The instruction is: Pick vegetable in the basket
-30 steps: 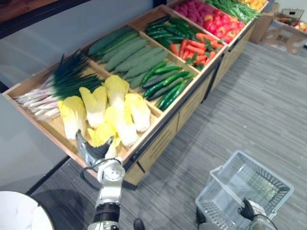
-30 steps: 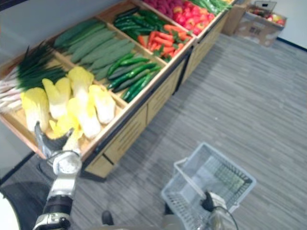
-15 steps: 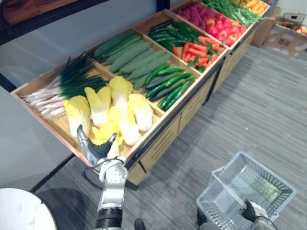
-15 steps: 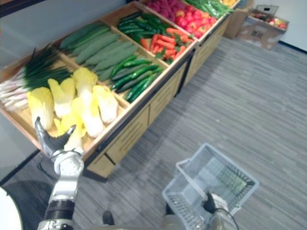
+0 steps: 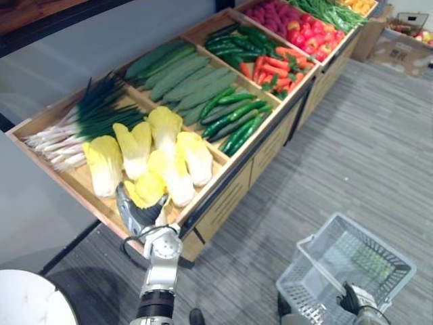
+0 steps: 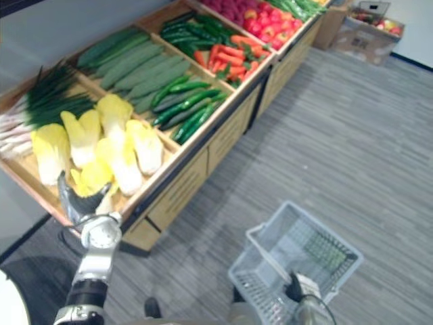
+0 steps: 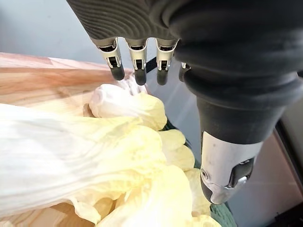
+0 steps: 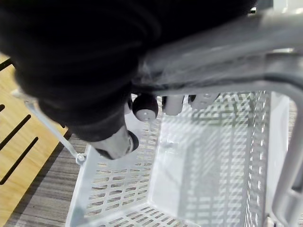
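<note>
Several yellow napa cabbages (image 5: 166, 152) lie in the nearest compartment of the wooden vegetable stand (image 5: 233, 169). My left hand (image 5: 139, 211) is open at the stand's front edge, straight fingers and thumb either side of the nearest cabbage (image 5: 147, 189). In the left wrist view the fingertips (image 7: 137, 75) hover just over that cabbage (image 7: 85, 156), the thumb (image 7: 222, 175) apart beside it. My right hand (image 5: 355, 300) is shut on the handle (image 8: 227, 52) of the empty grey basket (image 5: 338, 298), low on the right.
Spring onions (image 5: 81, 125), cucumbers (image 5: 179, 74), green peppers (image 5: 233, 118), carrots (image 5: 274, 68) and red produce (image 5: 304, 30) fill the other compartments. A cardboard box (image 5: 402, 40) stands far right. A white round surface (image 5: 30, 301) shows at the lower left. Grey floor (image 5: 365, 156) lies between stand and basket.
My left hand has moved only slightly and still straddles the nearest cabbage. The camera shifted slightly. The right hand and basket kept still.
</note>
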